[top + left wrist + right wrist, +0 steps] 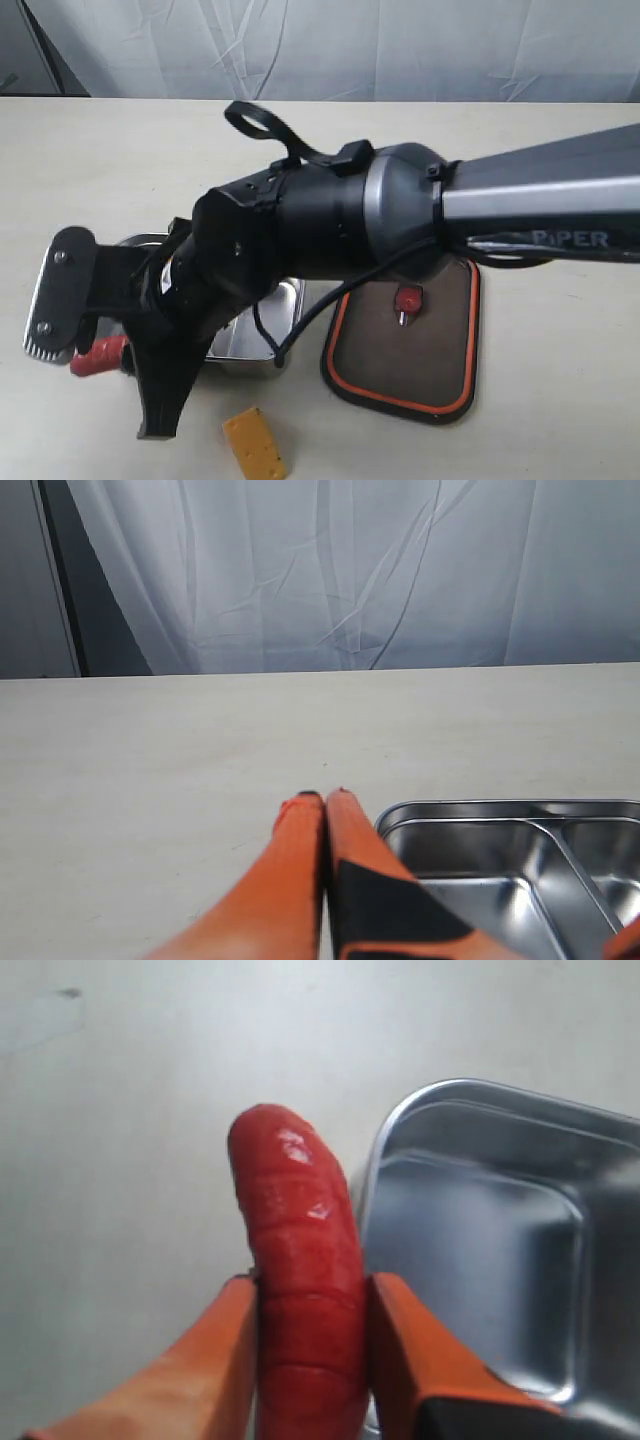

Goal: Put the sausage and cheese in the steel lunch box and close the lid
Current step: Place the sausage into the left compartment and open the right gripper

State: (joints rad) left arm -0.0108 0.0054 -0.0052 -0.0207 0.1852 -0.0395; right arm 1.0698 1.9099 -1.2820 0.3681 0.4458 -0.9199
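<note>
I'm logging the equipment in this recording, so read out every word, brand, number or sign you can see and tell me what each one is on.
"PiPER": printed on the grey section of the right arm, in the exterior view.
No other text can be read. The lid, steel lunch box, cheese and sausage show no lettering in any view.

Exterior camera looks down across the counter [560, 400] toward its far edge, my right arm [400, 220] huge before it. My left wrist camera skims low; my right stares straight down, close. All three catch the steel lunch box [240, 352].
</note>
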